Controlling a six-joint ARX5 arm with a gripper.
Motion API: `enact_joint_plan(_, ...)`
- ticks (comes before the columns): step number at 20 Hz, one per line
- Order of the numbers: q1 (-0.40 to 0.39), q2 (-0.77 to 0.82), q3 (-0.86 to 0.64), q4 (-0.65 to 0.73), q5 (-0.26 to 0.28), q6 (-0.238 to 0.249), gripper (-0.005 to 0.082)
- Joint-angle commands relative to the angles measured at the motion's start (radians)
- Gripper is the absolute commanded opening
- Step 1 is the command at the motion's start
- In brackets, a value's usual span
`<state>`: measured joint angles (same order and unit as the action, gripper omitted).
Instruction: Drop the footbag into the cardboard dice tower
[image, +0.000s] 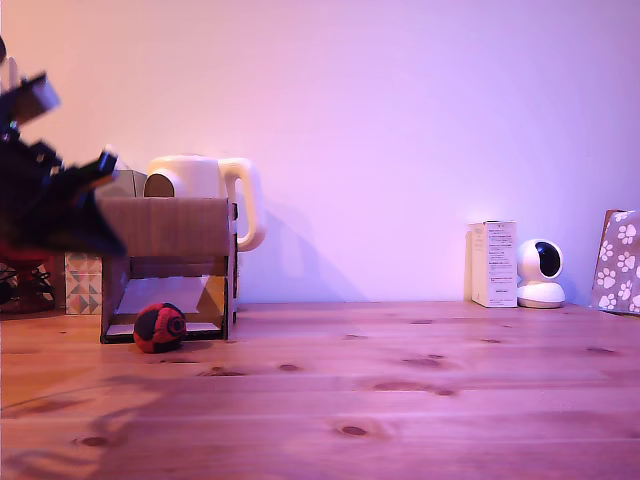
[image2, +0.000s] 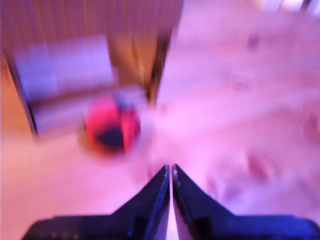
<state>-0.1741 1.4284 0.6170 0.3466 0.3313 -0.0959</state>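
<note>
The red and black footbag lies on the wooden table at the lower front opening of the cardboard dice tower, at the exterior view's left. The wrist view, badly blurred, shows the footbag beside the tower's pale ramp and brown wall. My gripper is shut with its two dark fingers pressed together and nothing between them, above the table and apart from the ball. In the exterior view the arm is a dark blur at the far left, overlapping the tower's upper corner.
A cream kettle stands behind the tower, a patterned box to its left. At the exterior view's right stand a white box, a small white camera and a paw-print bag. Wooden table spreads in front.
</note>
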Motion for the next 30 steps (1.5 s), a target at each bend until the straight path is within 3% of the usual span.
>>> enact_joint_plan(1, 0.001, 0.018, -0.011, 0.055, -0.007, -0.001, -0.0024)
enact_joint_plan(4, 0.001, 0.062, -0.011, 0.116, -0.037, -0.001, -0.0024)
enact_joint_plan(14, 0.001, 0.256, -0.002, 0.292, -0.037, -0.001, 0.0000)
enact_joint_plan(15, 0.001, 0.269, 0.005, 0.300, -0.037, -0.002, 0.0117)
enact_joint_plan(17, 0.000, 0.288, 0.009, 0.332, -0.037, -0.002, 0.0567)
enact_joint_plan(18, -0.002, 0.292, 0.012, 0.333, -0.038, -0.001, 0.0710)
enact_joint_plan(19, -0.003, 0.294, 0.015, 0.334, -0.037, -0.001, 0.0783)
enact_joint_plan(25, -0.006, 0.314, 0.046, 0.336, -0.077, 0.000, 0.0785)
enact_joint_plan(30, -0.006, 0.414, 0.109, 0.336, -0.080, 0.000, 0.0785)
